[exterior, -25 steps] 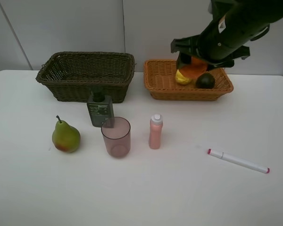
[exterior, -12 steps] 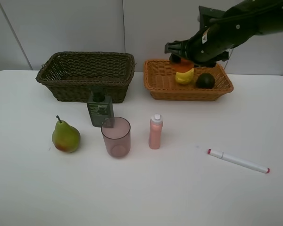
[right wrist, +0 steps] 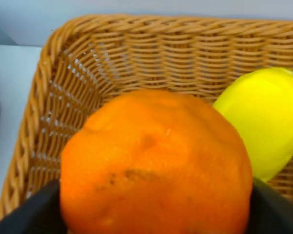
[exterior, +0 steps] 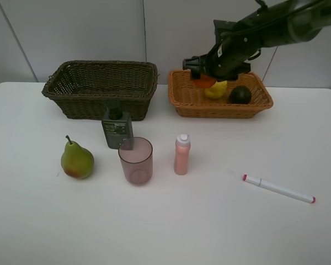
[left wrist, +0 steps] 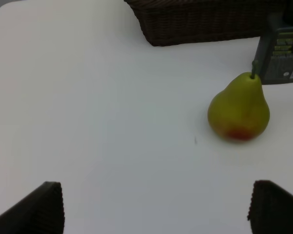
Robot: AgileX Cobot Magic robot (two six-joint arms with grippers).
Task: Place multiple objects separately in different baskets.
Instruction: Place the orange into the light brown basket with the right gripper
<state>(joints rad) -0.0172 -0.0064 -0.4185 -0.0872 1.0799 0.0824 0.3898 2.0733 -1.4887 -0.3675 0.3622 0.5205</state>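
Note:
My right gripper (exterior: 205, 73) hangs over the left part of the light orange-tan basket (exterior: 223, 110), shut on the orange (exterior: 203, 82). In the right wrist view the orange (right wrist: 154, 161) fills the span between the fingers, above the basket's weave (right wrist: 63, 83). Beside it in the basket lie the lemon (exterior: 218, 90) (right wrist: 266, 117) and the dark green round fruit (exterior: 240, 95). The dark basket (exterior: 99, 102) holds nothing I can see. My left gripper (left wrist: 156, 209) stands open above the table, short of the pear (left wrist: 239, 109) (exterior: 76, 160).
On the table stand the dark green pump bottle (exterior: 117, 128) (left wrist: 282, 58), the translucent pink cup (exterior: 135, 160) and the small pink bottle (exterior: 182, 154). The white marker (exterior: 278, 189) lies at the front right. The dark basket's wall (left wrist: 205, 22) rises behind the pear.
The right arm has swung left and back with the orange, from the basket's middle to its left part. The left gripper and the table's objects have not moved.

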